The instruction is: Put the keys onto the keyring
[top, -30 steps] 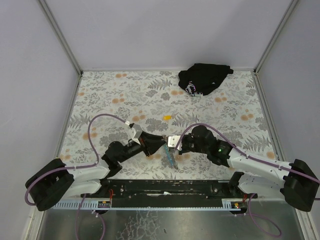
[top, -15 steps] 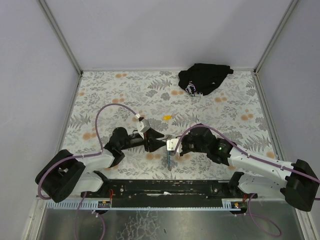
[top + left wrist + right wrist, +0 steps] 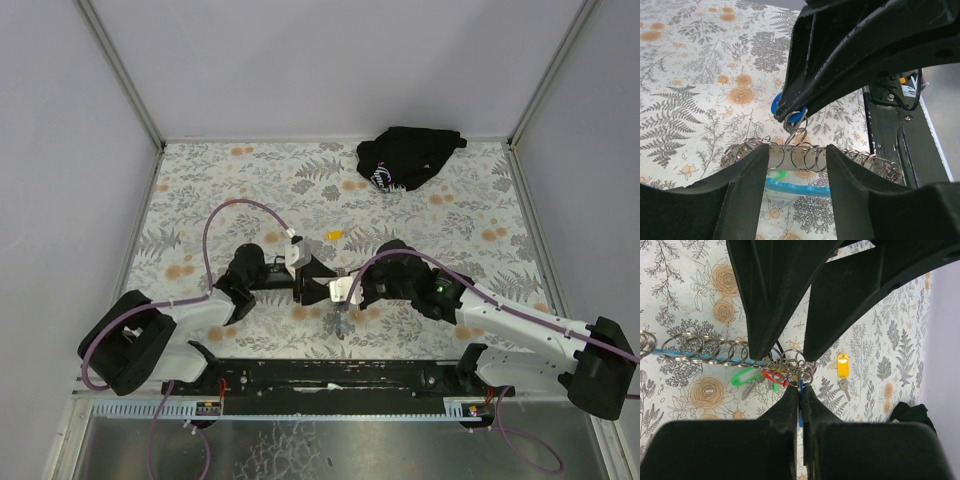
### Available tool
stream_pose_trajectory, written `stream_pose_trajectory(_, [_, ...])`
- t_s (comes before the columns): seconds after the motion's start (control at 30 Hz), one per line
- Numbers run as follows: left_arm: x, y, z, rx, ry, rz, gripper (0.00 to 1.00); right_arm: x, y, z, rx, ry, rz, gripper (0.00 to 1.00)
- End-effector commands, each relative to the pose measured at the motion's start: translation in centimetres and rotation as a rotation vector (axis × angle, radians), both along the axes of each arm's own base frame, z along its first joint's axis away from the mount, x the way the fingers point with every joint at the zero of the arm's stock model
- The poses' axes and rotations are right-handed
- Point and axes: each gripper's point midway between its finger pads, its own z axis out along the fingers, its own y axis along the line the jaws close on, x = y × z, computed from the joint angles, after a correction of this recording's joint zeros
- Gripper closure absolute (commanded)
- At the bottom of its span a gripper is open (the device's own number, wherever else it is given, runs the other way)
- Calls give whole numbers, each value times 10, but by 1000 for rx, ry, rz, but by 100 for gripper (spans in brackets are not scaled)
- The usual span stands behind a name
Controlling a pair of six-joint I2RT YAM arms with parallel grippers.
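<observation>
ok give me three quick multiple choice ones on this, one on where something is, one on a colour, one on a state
1. Where does the black cloth lie?
A) between the two arms
B) at the far right of the table
C) on the left arm's base

2. What colour is the tag on the loose key lying by itself?
A) yellow
B) purple
C) white

3. How is the right gripper?
A) wide open over bare table
B) shut on the cloth
C) shut on the blue-tagged keys

Answers:
1 B: in the top view the cloth sits near the far right corner, well away from both arms.
2 A: the right wrist view shows a yellow tag above the key.
3 C: its fingers meet on the blue tag in both wrist views.
</observation>
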Motion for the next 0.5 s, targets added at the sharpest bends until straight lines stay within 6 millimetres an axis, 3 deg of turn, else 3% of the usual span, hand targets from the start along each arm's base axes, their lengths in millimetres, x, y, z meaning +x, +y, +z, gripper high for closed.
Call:
stream_pose_trajectory(0.0, [-2, -4, 11, -30, -38, -45, 52, 5, 15, 33, 46, -71, 45, 100])
stream_pose_trajectory(0.47, [-2, -9, 12, -30, -22, -89, 59, 1, 17, 33, 49, -77, 82, 100])
